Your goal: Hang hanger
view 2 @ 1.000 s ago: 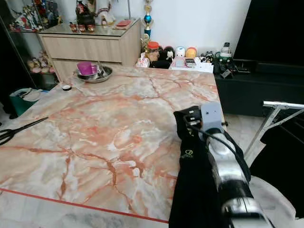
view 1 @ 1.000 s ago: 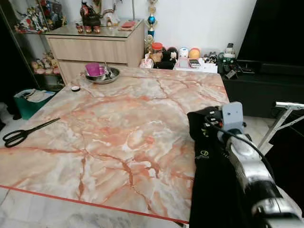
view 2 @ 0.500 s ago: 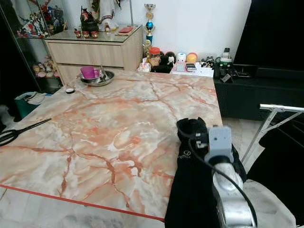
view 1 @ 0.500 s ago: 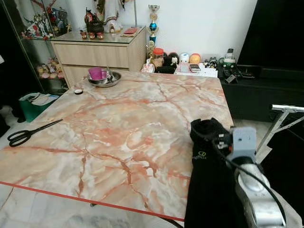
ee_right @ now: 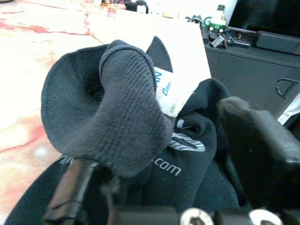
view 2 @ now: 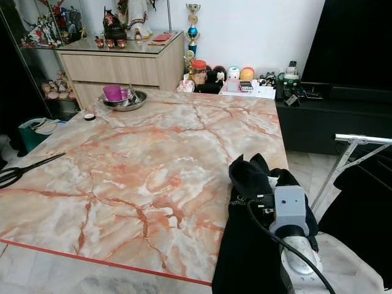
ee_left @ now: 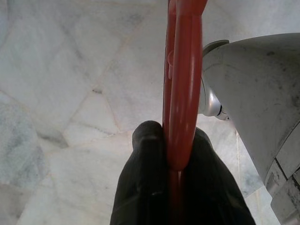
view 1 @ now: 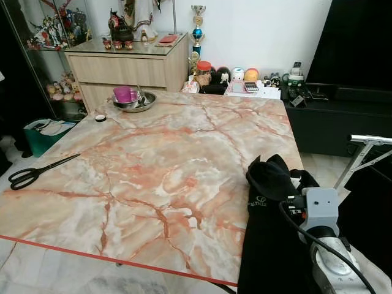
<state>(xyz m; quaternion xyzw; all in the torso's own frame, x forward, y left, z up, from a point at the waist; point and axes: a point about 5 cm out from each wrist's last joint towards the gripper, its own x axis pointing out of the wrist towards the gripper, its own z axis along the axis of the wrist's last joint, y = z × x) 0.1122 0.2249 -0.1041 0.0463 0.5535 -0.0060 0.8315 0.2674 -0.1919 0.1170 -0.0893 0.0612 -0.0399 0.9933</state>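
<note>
Fabric bunched at the right gripper (ee_right: pixel 140 154) belongs to a black garment with white printed lettering (view 1: pixel 269 245), its ribbed collar and white label pushed up between the two black fingers, which are wide open around the cloth at the near right corner of the tabletop while the rest of the garment hangs down past the edge. The left gripper (ee_left: pixel 176 154) is clamped on a red plastic hanger (ee_left: pixel 180 84), the bar running straight out between its fingers above a pale marble-tiled floor (ee_left: pixel 70 93). Ahead lies the pink-veined marble tabletop (view 1: pixel 159 165), with a red strip along its near edge. Black-handled scissors (view 1: pixel 33 173) lie near its left edge. At the far left corner sits a round metal bowl (view 1: pixel 138 101) with a purple cup (view 1: pixel 124 94) in it, and a small dark cap (view 1: pixel 100 117) just beside it. To the right, past the garment, stands a silver metal rack rail (view 1: pixel 370 140). Beyond the tabletop is a light wooden cabinet (view 1: pixel 125 67) topped with figurines.
</note>
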